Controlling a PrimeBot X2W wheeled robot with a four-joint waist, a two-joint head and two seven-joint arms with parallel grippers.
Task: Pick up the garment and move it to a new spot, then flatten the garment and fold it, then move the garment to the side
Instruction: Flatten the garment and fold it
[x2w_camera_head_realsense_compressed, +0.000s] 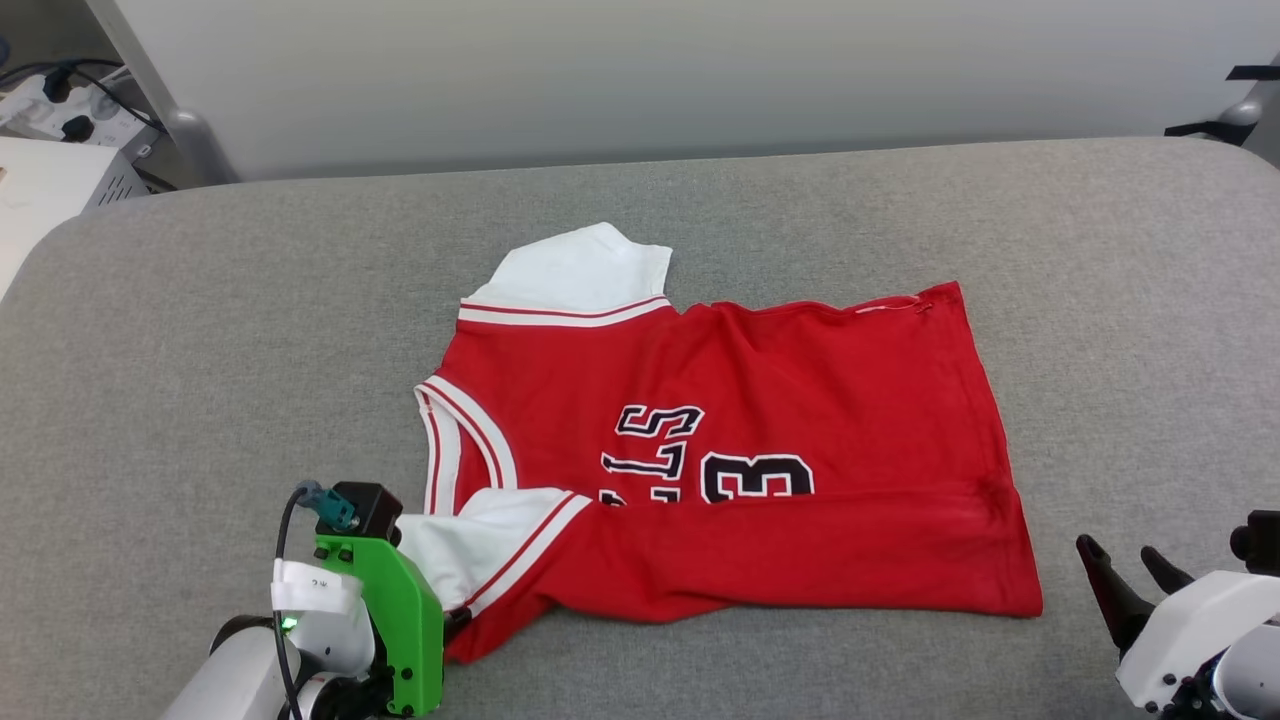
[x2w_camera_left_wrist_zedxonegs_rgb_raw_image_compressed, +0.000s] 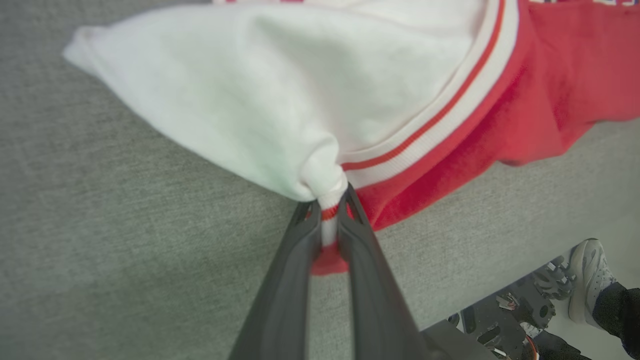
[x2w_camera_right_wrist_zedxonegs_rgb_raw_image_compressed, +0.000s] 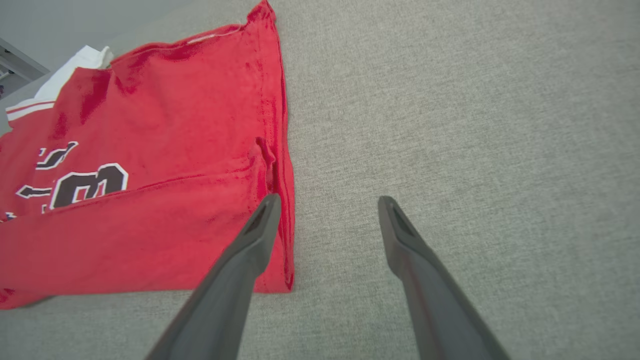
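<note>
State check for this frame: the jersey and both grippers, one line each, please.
garment: lying on the grey surface, near side folded over the lettering, far sleeve spread flat.
left gripper: shut on the garment's near sleeve at its striped trim.
right gripper: open, holding nothing, by the hem edge.

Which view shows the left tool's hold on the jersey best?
Left wrist view: the left tool is shut on the garment where white sleeve meets striped trim. The head view shows the whole garment, but a green mount mostly hides the pinch. The right wrist view shows its hem end beside the open right tool.
</note>
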